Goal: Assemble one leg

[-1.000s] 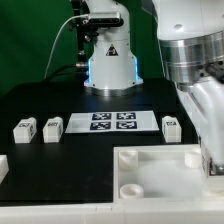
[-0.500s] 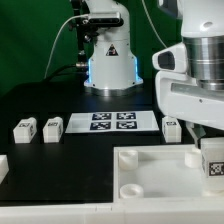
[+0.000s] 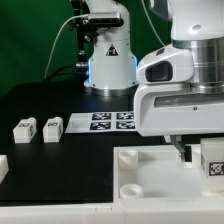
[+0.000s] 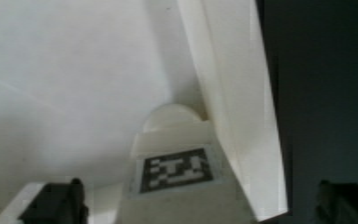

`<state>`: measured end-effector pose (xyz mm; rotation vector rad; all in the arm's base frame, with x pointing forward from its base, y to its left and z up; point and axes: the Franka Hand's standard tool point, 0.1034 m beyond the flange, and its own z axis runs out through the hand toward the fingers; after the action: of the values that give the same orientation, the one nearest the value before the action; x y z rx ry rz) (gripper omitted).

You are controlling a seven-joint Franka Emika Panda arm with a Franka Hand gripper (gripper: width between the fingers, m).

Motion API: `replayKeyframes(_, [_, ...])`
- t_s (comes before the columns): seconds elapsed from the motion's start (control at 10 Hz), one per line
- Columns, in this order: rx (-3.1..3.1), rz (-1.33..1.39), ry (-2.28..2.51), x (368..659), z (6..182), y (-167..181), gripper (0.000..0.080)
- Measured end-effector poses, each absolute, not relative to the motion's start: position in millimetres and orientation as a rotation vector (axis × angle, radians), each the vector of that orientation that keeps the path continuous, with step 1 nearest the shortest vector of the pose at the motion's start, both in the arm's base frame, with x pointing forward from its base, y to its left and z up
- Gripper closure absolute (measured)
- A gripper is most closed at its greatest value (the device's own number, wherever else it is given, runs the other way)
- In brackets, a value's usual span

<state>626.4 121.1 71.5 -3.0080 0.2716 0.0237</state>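
Turning its hand almost in place over the past second, the arm [image 3: 185, 90] now covers one end of the marker board [image 3: 105, 121] and hangs low over the tray [image 3: 150, 180].

In the wrist view the gripper [image 4: 204, 206] is spread wide, its fingers [image 4: 60, 203] gripping nothing. The leg [image 4: 176, 160] stands upright between them, tag on its side, touching neither, pressed against the tray's raised wall. That wall seems to run between the leg and one finger, so that finger looks to be outside the tray and the other inside it.

The main risk is in the closing. If the fingers come together as they stand, the outer one would likely pass above the low wall and meet the leg. A descent made slightly off could also land that fingertip on the rim. Since the leg does not sit quite midway between the fingers, the nearer one may push it first and twist it, giving a crooked hold for the later seating.
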Motion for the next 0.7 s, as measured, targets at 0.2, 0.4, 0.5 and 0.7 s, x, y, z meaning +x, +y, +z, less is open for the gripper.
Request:
replayKeyframes(0.2, [-3.001,0.028,0.337,626.3,71.3,120.9,0.0163])
replayKeyframes(0.4, [-2.987,0.035,0.442,626.2,71.3,121.3,0.0335])
replayKeyframes(0.5, [-2.964,0.044,0.582,626.2,71.4,121.4,0.0509])
replayKeyframes(0.7, [-2.879,0.066,0.899,626.4,71.6,122.4,0.0505])
